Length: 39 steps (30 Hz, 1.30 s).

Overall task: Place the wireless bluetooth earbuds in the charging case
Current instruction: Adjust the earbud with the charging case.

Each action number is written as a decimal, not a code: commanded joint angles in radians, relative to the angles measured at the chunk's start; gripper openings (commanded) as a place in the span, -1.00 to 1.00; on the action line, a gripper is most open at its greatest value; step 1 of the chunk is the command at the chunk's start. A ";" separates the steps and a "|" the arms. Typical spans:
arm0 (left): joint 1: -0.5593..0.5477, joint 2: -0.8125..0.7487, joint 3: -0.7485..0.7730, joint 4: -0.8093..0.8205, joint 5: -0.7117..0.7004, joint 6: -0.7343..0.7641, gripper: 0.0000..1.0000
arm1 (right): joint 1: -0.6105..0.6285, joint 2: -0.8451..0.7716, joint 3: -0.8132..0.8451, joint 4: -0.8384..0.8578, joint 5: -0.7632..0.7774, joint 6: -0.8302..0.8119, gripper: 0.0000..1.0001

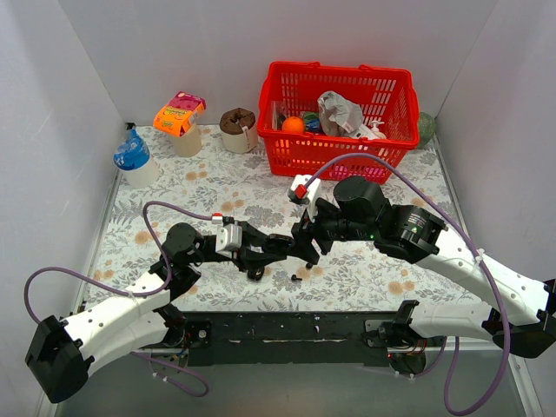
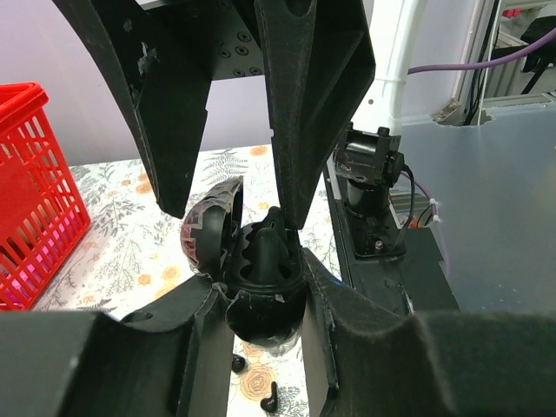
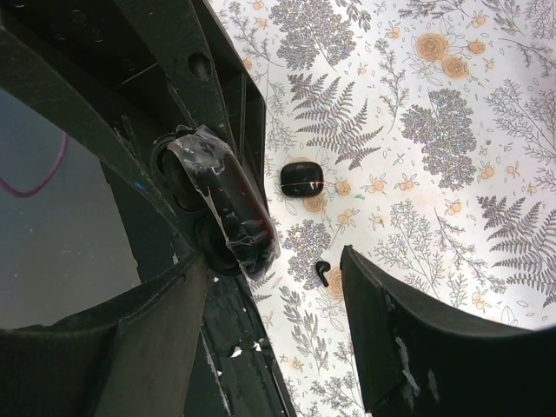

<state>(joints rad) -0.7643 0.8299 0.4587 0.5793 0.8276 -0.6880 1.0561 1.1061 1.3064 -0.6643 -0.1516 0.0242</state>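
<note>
My left gripper [image 2: 261,334] is shut on an open black charging case [image 2: 265,291] and holds it above the table, its lid [image 2: 208,230] tipped left. A black bud-shaped piece [image 2: 265,248] stands in the case's well. My right gripper [image 3: 271,265] is open, its fingers [image 2: 317,113] close to the case. Two black earbuds [image 2: 236,362] [image 2: 269,401] lie on the cloth under the case. The right wrist view shows the held, taped case [image 3: 228,208] and one earbud [image 3: 322,272] on the cloth. In the top view both grippers [image 1: 261,252] [image 1: 304,241] meet at the table's front centre.
A second black case [image 3: 302,178], closed, lies on the floral cloth beyond the earbud. A red basket [image 1: 339,148] with items stands at the back. A cup [image 1: 239,130], a snack bag [image 1: 178,113] and a blue-topped container [image 1: 132,156] stand at the back left. A black base rail [image 1: 287,330] runs along the near edge.
</note>
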 commanded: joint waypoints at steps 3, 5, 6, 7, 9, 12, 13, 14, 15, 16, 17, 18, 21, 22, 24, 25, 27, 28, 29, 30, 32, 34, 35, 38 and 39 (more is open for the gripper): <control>-0.021 -0.035 0.001 0.005 0.044 0.007 -1.00 | -0.005 0.000 0.025 0.072 0.086 0.014 0.39; -0.021 -0.037 0.001 0.004 0.044 0.007 -1.00 | -0.005 0.000 0.027 0.074 0.092 0.019 0.39; -0.021 -0.037 0.001 0.002 0.044 0.007 -1.00 | -0.005 0.000 0.028 0.074 0.092 0.022 0.38; -0.021 -0.037 0.001 0.004 0.042 0.007 -1.00 | -0.005 0.001 0.030 0.074 0.099 0.025 0.38; -0.021 -0.038 0.000 0.002 0.044 0.008 -1.00 | -0.005 0.000 0.028 0.075 0.104 0.029 0.39; -0.023 -0.038 0.001 -0.002 0.047 0.010 -1.00 | -0.005 0.001 0.030 0.077 0.112 0.042 0.38; -0.023 -0.038 0.000 -0.004 0.048 0.010 -1.00 | -0.005 0.000 0.030 0.078 0.118 0.046 0.38; -0.023 -0.040 0.001 -0.004 0.048 0.010 -1.00 | -0.005 0.000 0.031 0.078 0.121 0.049 0.38; -0.023 -0.040 0.000 -0.006 0.048 0.010 -1.00 | -0.005 0.001 0.033 0.077 0.124 0.052 0.39; -0.024 -0.040 0.000 -0.009 0.048 0.011 -1.00 | -0.005 0.001 0.034 0.078 0.126 0.056 0.39; -0.024 -0.041 0.000 -0.010 0.048 0.013 -1.00 | -0.005 0.003 0.033 0.078 0.127 0.059 0.39; -0.024 -0.041 0.001 -0.010 0.050 0.015 -1.00 | -0.005 0.003 0.034 0.078 0.130 0.062 0.38; -0.026 -0.046 0.000 -0.013 0.042 0.016 -1.00 | -0.005 0.005 0.034 0.081 0.118 0.059 0.39; -0.027 -0.048 -0.002 -0.012 0.039 0.016 -1.00 | -0.005 0.005 0.036 0.083 0.100 0.056 0.39; -0.026 -0.051 -0.003 -0.010 0.031 0.016 -1.00 | -0.005 -0.005 0.028 0.091 0.078 0.039 0.39; -0.027 -0.052 -0.008 -0.009 0.016 0.016 -1.00 | -0.005 -0.011 0.028 0.089 0.032 0.027 0.40; -0.026 -0.057 -0.017 -0.003 -0.002 0.018 -1.00 | -0.005 -0.009 0.042 0.069 -0.020 -0.013 0.41; -0.026 -0.057 -0.018 0.004 -0.021 0.018 -1.00 | -0.005 -0.009 0.053 0.052 -0.058 -0.020 0.42; -0.026 -0.058 -0.025 0.007 -0.027 0.018 -1.00 | -0.005 -0.017 0.056 0.049 -0.071 -0.021 0.42; -0.026 -0.054 -0.026 0.010 -0.031 0.018 -1.00 | -0.005 -0.026 0.056 0.048 -0.081 -0.047 0.43; -0.026 -0.049 -0.034 0.011 -0.044 0.018 -1.00 | -0.005 -0.055 0.063 0.064 -0.101 -0.052 0.43; -0.026 -0.046 -0.040 0.025 -0.051 0.010 -1.00 | -0.004 -0.072 0.073 0.080 -0.106 -0.050 0.43; -0.026 -0.046 -0.041 0.033 -0.056 0.007 -1.00 | -0.004 -0.080 0.083 0.089 -0.106 -0.047 0.43; -0.026 -0.041 -0.049 0.044 -0.068 -0.004 -1.00 | -0.005 -0.087 0.087 0.107 -0.095 -0.041 0.41; -0.026 -0.038 -0.048 0.045 -0.070 -0.007 -1.00 | -0.005 -0.091 0.082 0.115 -0.091 -0.040 0.39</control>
<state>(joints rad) -0.7860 0.7944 0.4152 0.5850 0.7879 -0.6849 1.0550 1.0500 1.3396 -0.6395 -0.2272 -0.0036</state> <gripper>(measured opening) 0.287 0.708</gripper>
